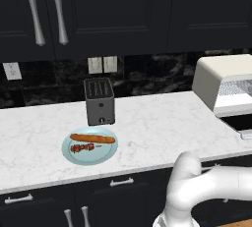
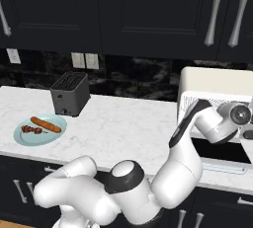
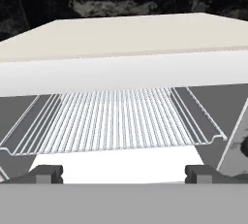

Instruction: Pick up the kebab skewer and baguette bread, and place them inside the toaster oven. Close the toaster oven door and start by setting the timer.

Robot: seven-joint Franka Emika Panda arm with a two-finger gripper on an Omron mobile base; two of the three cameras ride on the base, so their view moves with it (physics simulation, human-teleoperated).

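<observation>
The toaster oven [image 2: 210, 81] stands at the counter's right end with its wire rack [image 3: 116, 121] bare. The toaster oven door [image 2: 220, 152] lies folded down flat. My gripper [image 3: 123, 173] hangs open right in front of the oven mouth, looking in, its fingertips [image 3: 46, 172] wide apart with nothing between them. Far to the left, a pale blue plate [image 1: 74, 157] holds the baguette bread [image 1: 92, 138] and, just in front of it, the kebab skewer [image 1: 82, 148]. Both also lie on the plate [image 2: 22, 138] in the right base view, baguette bread [image 2: 45, 124] behind kebab skewer [image 2: 32, 130].
A dark grey slot toaster [image 1: 99, 101] stands just behind the plate. White marble counter [image 1: 157, 123] runs between plate and toaster oven [image 1: 221, 76]. Dark wall cabinets hang above and a black backsplash with outlets [image 1: 102, 65] lies behind.
</observation>
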